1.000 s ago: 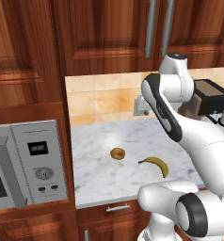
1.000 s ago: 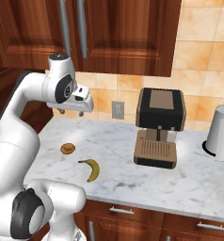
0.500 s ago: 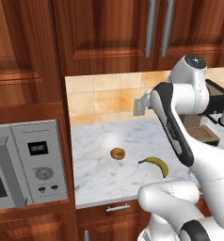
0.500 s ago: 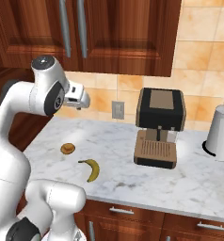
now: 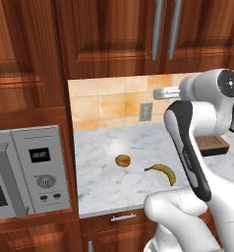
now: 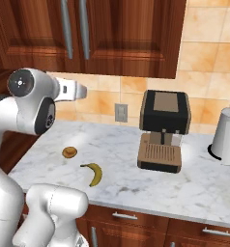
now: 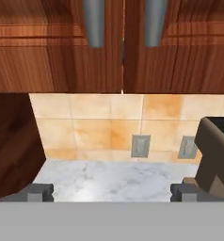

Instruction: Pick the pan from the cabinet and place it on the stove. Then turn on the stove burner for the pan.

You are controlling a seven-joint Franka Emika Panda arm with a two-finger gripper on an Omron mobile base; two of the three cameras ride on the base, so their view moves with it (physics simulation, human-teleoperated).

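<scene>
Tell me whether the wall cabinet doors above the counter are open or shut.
Shut. Both doors of the cabinet sit flush, meeting at a thin centre seam between the two steel handles, with no inside showing.

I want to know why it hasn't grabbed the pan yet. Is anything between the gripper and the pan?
Yes. The cabinet doors are both shut, so whatever is inside is hidden behind them. The open gripper points at the wall just below them, with the two steel bar handles above it, not yet touched.
</scene>
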